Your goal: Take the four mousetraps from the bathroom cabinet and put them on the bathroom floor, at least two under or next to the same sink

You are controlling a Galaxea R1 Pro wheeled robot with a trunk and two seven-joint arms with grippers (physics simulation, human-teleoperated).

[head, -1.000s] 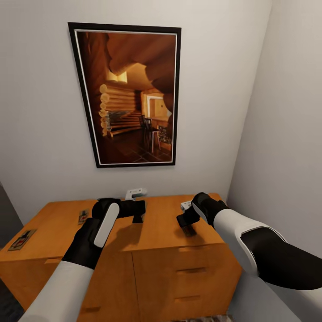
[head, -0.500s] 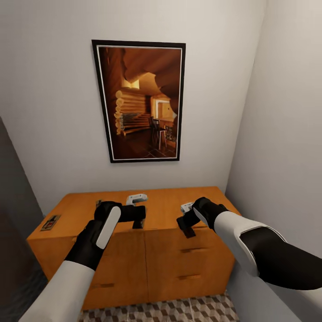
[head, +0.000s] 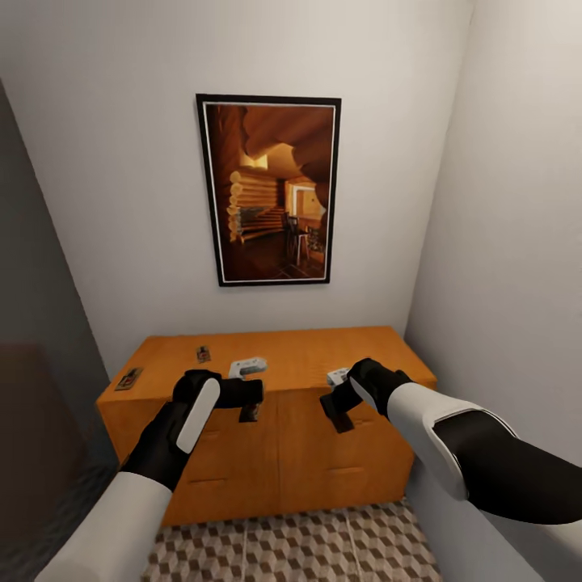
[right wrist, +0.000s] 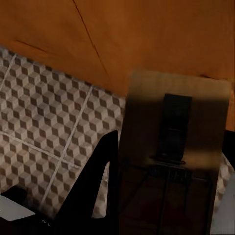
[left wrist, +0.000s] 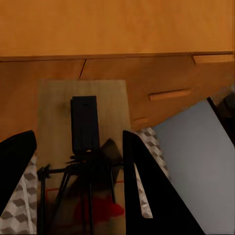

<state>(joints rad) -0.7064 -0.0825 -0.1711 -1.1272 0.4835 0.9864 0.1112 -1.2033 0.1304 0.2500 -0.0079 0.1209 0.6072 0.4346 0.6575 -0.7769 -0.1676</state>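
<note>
Before cabinet (head: 267,453), both grippers hold mousetraps

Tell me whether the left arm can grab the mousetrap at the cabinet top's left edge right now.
Probably not: the left gripper already holds a mousetrap, and the trap at the left edge lies apart from it on the cabinet.

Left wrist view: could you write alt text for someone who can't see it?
A wooden mousetrap with a black metal spring is held between the two black fingers of the left gripper, in front of an orange-brown cabinet, with cube-patterned floor tiles below.
</note>
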